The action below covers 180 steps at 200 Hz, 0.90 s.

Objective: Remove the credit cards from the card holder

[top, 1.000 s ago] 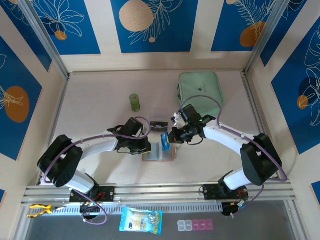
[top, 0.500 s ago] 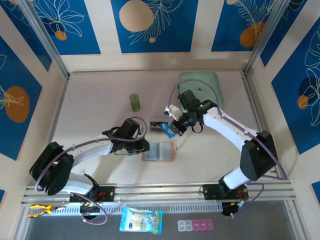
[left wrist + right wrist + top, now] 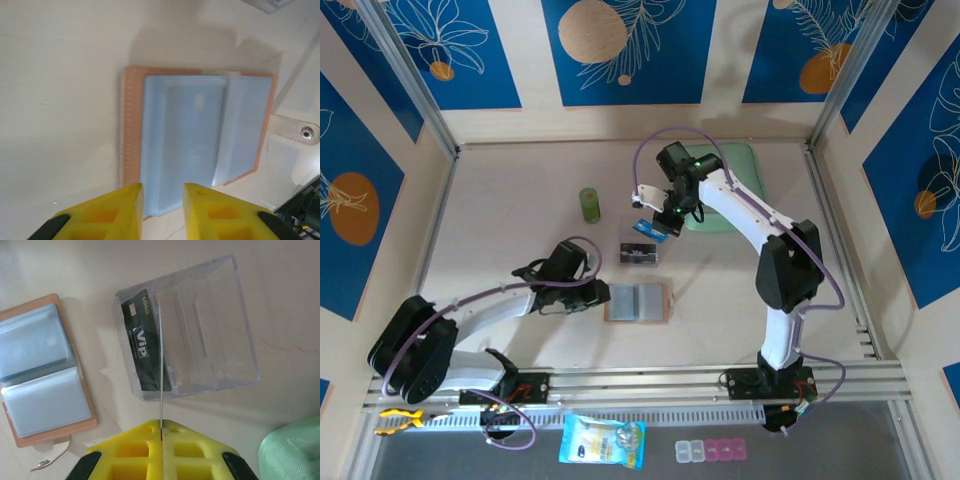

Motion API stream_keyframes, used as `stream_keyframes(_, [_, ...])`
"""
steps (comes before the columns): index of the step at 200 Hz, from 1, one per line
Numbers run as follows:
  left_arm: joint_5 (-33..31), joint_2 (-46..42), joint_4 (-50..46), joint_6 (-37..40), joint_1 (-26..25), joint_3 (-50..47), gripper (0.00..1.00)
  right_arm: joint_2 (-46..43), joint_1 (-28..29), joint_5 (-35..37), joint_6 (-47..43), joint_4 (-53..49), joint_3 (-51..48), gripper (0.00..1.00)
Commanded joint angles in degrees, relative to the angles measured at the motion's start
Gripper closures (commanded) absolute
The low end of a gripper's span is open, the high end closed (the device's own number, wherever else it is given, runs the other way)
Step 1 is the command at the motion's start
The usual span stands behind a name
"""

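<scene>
The card holder (image 3: 638, 301) lies open and flat on the table, with a pinkish-tan rim (image 3: 131, 130) and grey pockets. A pale card (image 3: 194, 125) shows through one pocket. My left gripper (image 3: 163, 200) hovers at the holder's near edge, its yellow fingers parted and nothing pinched between them; from above the left gripper (image 3: 596, 296) sits just left of the holder. My right gripper (image 3: 162, 432) is shut on a thin credit card (image 3: 161, 365), seen edge-on over the clear ribbed tray (image 3: 210, 325). The blue card (image 3: 646, 229) hangs in my right gripper (image 3: 658, 222) above the tray (image 3: 638, 254). A black VIP card (image 3: 142, 342) stands in the tray.
A mint-green zip pouch (image 3: 722, 185) lies behind the right arm, its corner (image 3: 292, 452) beside the tray. A green cylinder (image 3: 589, 204) stands at the back left. The holder's snap tab (image 3: 296, 129) sticks out sideways. A packet (image 3: 603, 441) and pill boxes (image 3: 710, 451) lie beyond the near rail.
My right gripper has carried the blue card from the holder back to above the clear tray. My left gripper has drawn back leftwards off the holder, its jaws parting.
</scene>
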Motion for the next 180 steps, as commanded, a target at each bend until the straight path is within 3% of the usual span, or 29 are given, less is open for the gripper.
stream_keyframes(1, [1.1, -2.2, 1.7, -1.1, 2.2, -2.4, 0.71, 3.4, 0.0, -0.7, -3.5, -6.2, 4.6, 1.0])
stream_keyframes(180, [1.4, -8.2, -2.9, -0.5, 6.1, -5.3, 0.69, 14.4, 1.8, 1.7, -9.8, -11.6, 17.0, 1.0])
